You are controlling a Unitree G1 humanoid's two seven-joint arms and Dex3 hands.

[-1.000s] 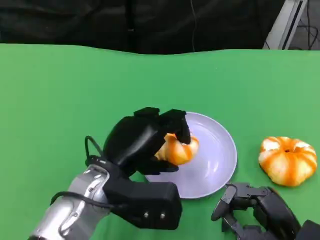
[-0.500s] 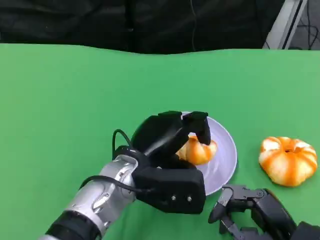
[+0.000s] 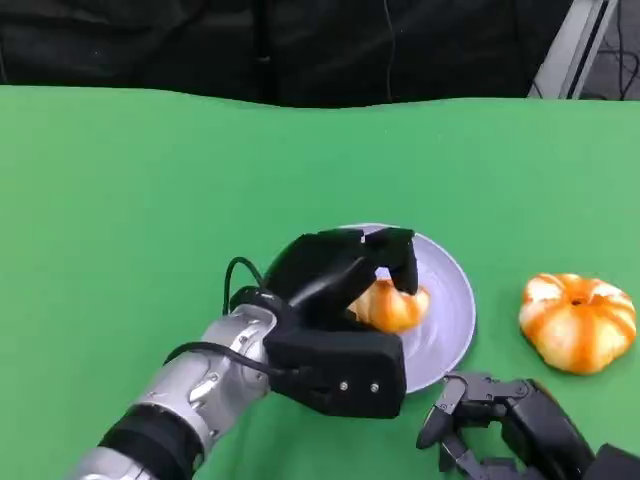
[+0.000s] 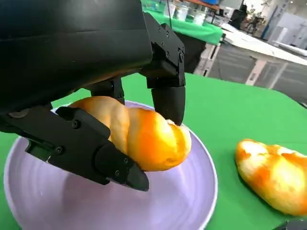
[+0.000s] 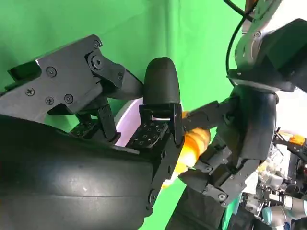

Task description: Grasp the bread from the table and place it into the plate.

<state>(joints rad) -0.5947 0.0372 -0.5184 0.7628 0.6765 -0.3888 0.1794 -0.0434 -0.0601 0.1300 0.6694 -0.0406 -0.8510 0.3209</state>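
My left hand [image 3: 340, 275] grips a golden twisted bread roll [image 3: 392, 306] from the side, right over the middle of the pale lilac plate [image 3: 450, 300]. In the left wrist view the fingers [image 4: 165, 72] clamp the roll [image 4: 144, 139] close above the plate [image 4: 192, 201]; I cannot tell whether it touches. A second, rounder bread [image 3: 578, 322] lies on the green table to the plate's right, also in the left wrist view [image 4: 273, 175]. My right hand [image 3: 495, 420] hovers low at the near right, fingers apart and holding nothing. Its wrist view shows its own fingers [image 5: 160, 91] and the roll [image 5: 195, 141].
Green cloth covers the table [image 3: 130, 200], with wide free room to the left and behind the plate. A black backdrop [image 3: 250, 45] stands past the far edge. The plate's near rim lies close to my right hand.
My left hand carried the roll rightward from the plate's left side to over its middle, then dipped slightly. The right hand has barely moved.
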